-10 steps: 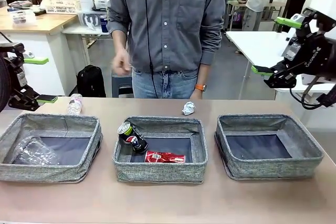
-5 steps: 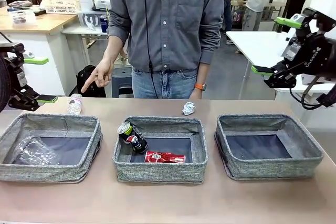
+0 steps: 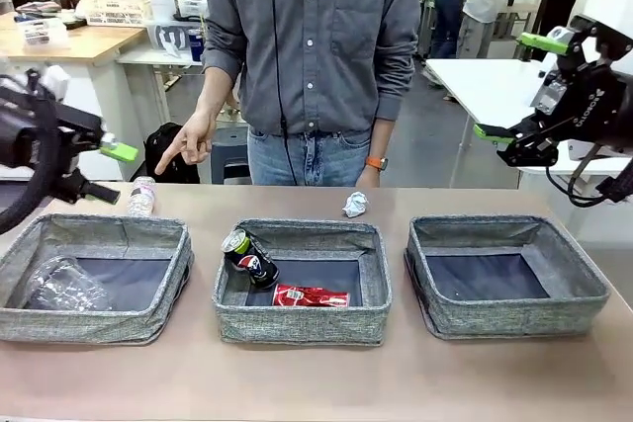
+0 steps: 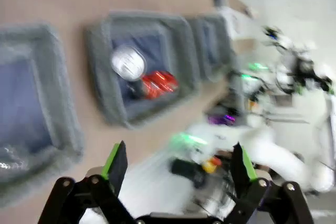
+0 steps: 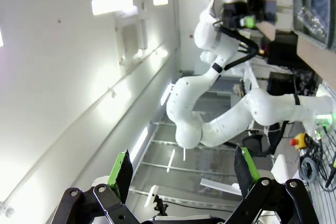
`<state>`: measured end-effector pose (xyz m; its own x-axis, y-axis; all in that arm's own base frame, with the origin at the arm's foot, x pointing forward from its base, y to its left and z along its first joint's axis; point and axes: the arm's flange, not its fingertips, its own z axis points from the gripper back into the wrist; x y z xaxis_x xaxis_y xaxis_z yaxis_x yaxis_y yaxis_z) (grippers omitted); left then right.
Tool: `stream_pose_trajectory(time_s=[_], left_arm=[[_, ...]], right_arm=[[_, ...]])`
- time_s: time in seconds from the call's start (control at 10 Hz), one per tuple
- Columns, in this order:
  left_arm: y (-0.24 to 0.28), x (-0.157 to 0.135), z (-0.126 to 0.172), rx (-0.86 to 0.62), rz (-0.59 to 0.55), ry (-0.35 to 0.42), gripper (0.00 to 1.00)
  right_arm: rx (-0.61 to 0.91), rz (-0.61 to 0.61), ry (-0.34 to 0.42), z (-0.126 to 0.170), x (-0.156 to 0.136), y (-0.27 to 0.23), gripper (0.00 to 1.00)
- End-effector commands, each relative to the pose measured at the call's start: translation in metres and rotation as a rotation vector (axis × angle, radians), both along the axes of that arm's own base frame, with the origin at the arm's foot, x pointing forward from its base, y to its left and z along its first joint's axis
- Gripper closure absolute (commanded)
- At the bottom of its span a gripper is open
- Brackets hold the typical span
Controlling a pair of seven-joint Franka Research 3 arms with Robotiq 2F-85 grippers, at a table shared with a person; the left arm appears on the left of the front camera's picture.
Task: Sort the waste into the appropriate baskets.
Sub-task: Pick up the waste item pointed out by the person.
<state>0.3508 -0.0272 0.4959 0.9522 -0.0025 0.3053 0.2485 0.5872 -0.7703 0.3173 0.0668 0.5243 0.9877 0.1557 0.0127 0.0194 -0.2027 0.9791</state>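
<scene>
Three soft grey woven baskets (image 3: 514, 321) line the tan table (image 3: 316, 382). To either side the left gripper (image 3: 109, 171) and right gripper (image 3: 519, 86) hang empty, jaws wide apart. The left basket (image 3: 89, 326) holds crumpled clear plastic (image 3: 64, 286); the middle basket (image 3: 297, 326) a dented red can (image 3: 310, 295) and a leaning dark green-topped can (image 3: 249, 256). Behind lie a clear bottle (image 3: 141, 196) and a crinkled paper ball (image 3: 354, 205).

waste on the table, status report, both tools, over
Left tool open, raised by left grey fabric basket; right tool open, high, off right. Small clear plastic bottle and crumpled white-silver paper ball loose on table. Person's hand points near bottle.
</scene>
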Motion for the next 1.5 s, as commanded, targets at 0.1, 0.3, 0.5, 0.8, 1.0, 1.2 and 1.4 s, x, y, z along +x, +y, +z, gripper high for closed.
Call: stream_pose_trajectory(time_s=[0.1,0.3,0.5,0.8,1.0,1.2,1.4], left_arm=[[-0.006,0.058,-0.007,1.175,0.739,-0.240,0.00],[-0.010,0.065,0.012,0.975,0.674,-0.214,0.00],[-0.004,0.055,0.009,0.413,0.183,-0.243,0.00],[0.004,0.130,0.008,0.710,0.299,-0.110,0.00],[0.010,0.183,-0.003,0.767,0.214,-0.054,0.00],[0.008,0.237,-0.026,0.783,0.148,0.064,0.00],[0.017,0.270,-0.052,0.827,0.269,0.188,0.00]], right_arm=[[0.026,-0.004,-0.006,0.004,-0.001,0.001,0.00],[0.026,-0.004,-0.006,0.004,-0.001,0.001,0.00],[0.026,-0.004,-0.006,0.004,-0.001,0.001,0.00],[0.026,-0.004,-0.006,0.004,-0.001,0.001,0.00],[0.026,-0.004,-0.006,0.004,-0.001,0.001,0.00],[0.026,-0.004,-0.006,0.004,-0.001,0.001,0.00],[0.026,-0.004,-0.006,0.004,-0.001,0.001,0.00]])
